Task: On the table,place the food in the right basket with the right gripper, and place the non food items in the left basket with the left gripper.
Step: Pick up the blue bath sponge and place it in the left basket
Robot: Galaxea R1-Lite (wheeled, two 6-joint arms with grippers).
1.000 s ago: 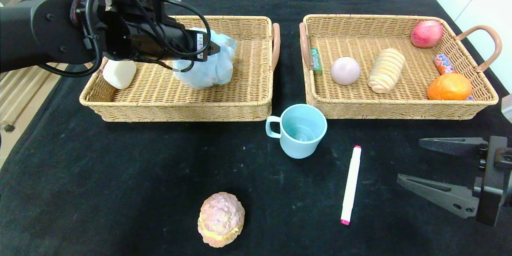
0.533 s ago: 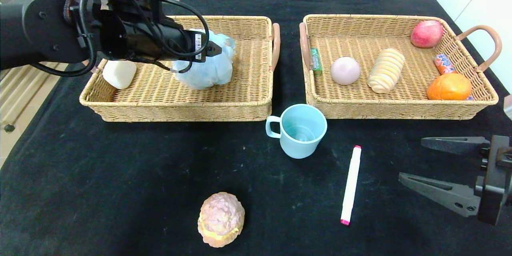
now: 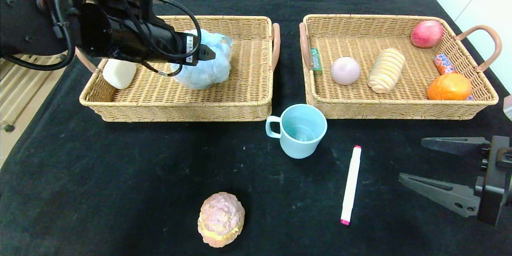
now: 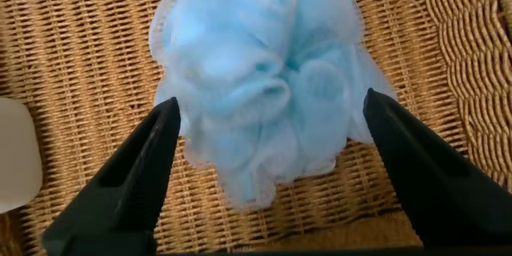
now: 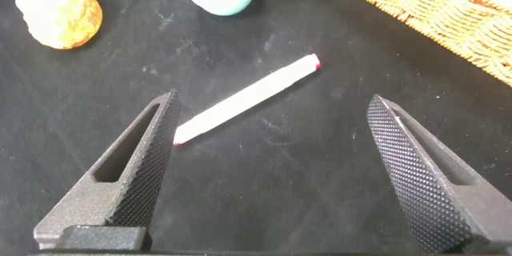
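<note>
A light blue bath puff lies in the left basket. My left gripper hangs just above it, open, its fingers apart from the puff on both sides. On the black cloth stand a pale blue cup, a white marker and a pinkish cream puff. My right gripper is open and empty, low at the right, beside the marker. The right basket holds an apple, an orange and a bread roll.
A white block lies in the left basket's near-left corner. The right basket also holds a pink ball, a green tube and a wrapped candy. The baskets' handles face each other above the cup.
My left gripper has opened wider and drawn back to the left, leaving the blue puff lying in the left basket. The right arm has barely moved.
</note>
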